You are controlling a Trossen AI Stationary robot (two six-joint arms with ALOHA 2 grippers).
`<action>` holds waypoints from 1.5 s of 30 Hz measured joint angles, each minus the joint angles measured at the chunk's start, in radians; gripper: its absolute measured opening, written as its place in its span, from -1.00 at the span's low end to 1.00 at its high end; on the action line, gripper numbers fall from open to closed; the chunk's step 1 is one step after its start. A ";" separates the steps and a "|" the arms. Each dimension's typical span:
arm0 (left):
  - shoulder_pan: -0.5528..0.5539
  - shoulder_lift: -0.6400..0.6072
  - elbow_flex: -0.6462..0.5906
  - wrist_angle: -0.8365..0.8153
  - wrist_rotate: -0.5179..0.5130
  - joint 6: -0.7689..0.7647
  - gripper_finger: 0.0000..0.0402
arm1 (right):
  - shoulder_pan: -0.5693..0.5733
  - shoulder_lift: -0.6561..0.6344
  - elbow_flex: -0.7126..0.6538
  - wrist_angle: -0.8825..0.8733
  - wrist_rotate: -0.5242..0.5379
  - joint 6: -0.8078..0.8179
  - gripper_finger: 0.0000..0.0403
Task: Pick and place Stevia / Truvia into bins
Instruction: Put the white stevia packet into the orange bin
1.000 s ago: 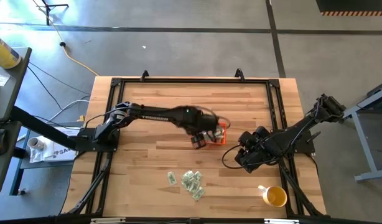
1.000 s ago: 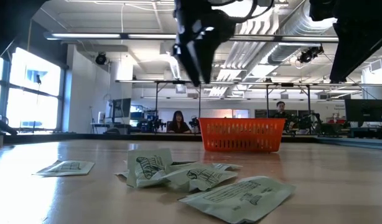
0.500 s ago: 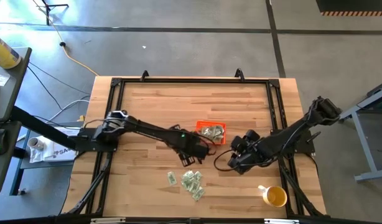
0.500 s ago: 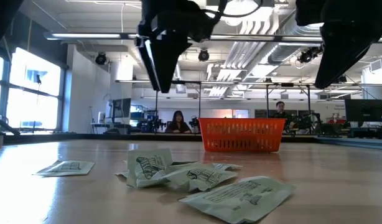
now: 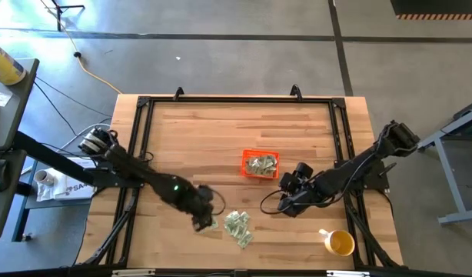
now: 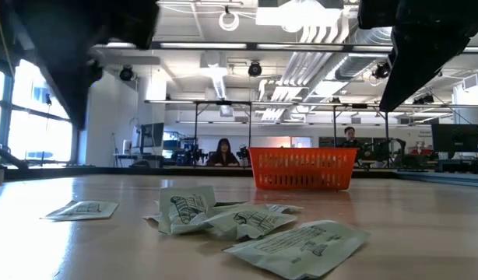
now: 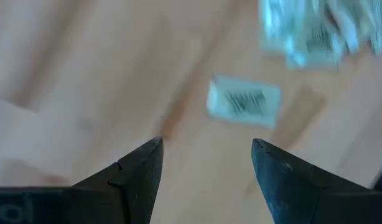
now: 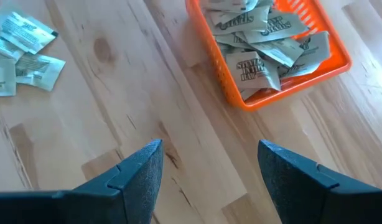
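Observation:
Pale green and white packets lie flat in a loose pile (image 5: 237, 226) near the table's front, with one packet (image 5: 211, 221) apart at the pile's left; it also shows in the left wrist view (image 7: 243, 101). The orange bin (image 5: 260, 164) at mid-table holds several packets (image 8: 259, 43). My left gripper (image 5: 203, 220) is open and empty, above the table just left of the lone packet. My right gripper (image 5: 284, 201) is open and empty, right of the pile and on the near side of the bin.
A yellow-and-white cup (image 5: 340, 243) stands at the table's near right corner. A black frame (image 5: 236, 100) runs round the tabletop. Bare wood lies to the left and far side of the bin. People sit in the room beyond the table.
My left gripper has swung from the orange bin toward the table's near left, ending beside the lone packet. My right gripper has drifted a little toward the left. The packets on the table have stayed in place.

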 joint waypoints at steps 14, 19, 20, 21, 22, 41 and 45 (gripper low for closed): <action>-0.133 0.004 -0.165 0.324 -0.119 0.617 0.39 | -0.072 0.000 0.000 0.029 -0.056 -0.103 0.25; -0.124 0.038 -0.165 0.339 -0.108 0.863 0.39 | -0.091 0.000 0.000 0.029 -0.055 -0.104 0.25; -0.117 0.046 -0.165 0.351 -0.094 0.882 0.39 | -0.092 0.000 0.000 0.029 -0.055 -0.104 0.25; -0.110 0.054 -0.165 0.366 -0.094 0.900 0.39 | -0.092 0.000 0.000 0.030 -0.054 -0.104 0.25; -0.102 0.060 -0.167 0.388 -0.095 0.918 0.39 | -0.092 0.000 0.000 0.029 -0.054 -0.104 0.25; 0.098 0.075 -0.234 0.553 0.208 1.008 0.39 | -0.092 0.000 0.000 0.026 -0.041 -0.104 0.25; 0.083 0.108 -0.233 0.561 0.249 1.009 0.39 | -0.092 0.000 0.000 0.020 -0.040 -0.103 0.25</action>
